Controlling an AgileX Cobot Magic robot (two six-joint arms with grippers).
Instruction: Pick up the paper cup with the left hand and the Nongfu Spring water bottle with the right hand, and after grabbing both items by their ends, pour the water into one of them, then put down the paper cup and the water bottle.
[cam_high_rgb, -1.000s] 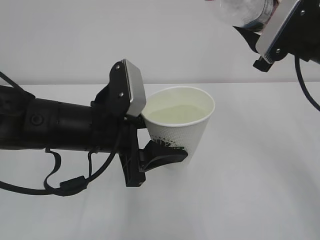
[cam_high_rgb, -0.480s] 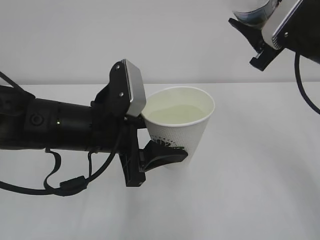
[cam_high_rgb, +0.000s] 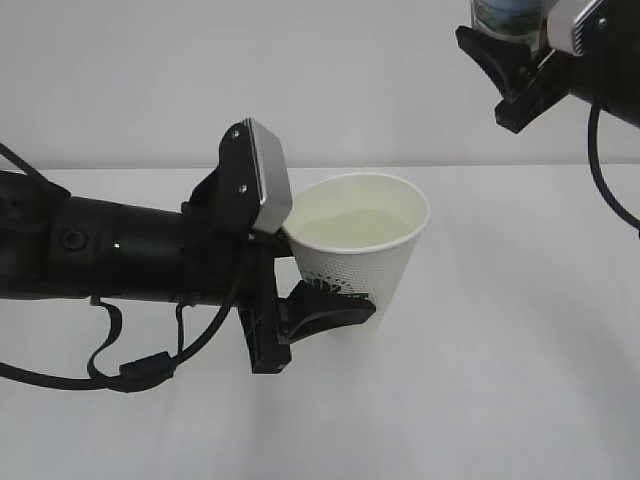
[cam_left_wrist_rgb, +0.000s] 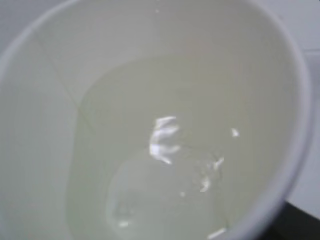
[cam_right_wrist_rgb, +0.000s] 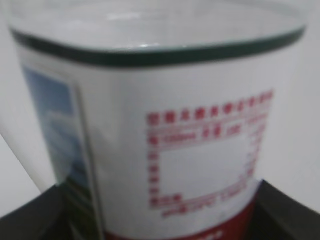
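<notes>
My left tool (cam_high_rgb: 330, 312) grips the white dimpled paper cup (cam_high_rgb: 360, 250), water (cam_left_wrist_rgb: 165, 165) pooled inside. My right tool (cam_high_rgb: 520, 75) has righted the clear labelled bottle (cam_high_rgb: 505, 18). Pouring appears complete; set-down on the counter (cam_high_rgb: 500, 350) remains.

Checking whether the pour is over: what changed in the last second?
The right gripper, holding the clear plastic Nongfu Spring water bottle, swung it from tilted back toward upright. The left gripper kept the white dimpled paper cup in place, water inside.
</notes>
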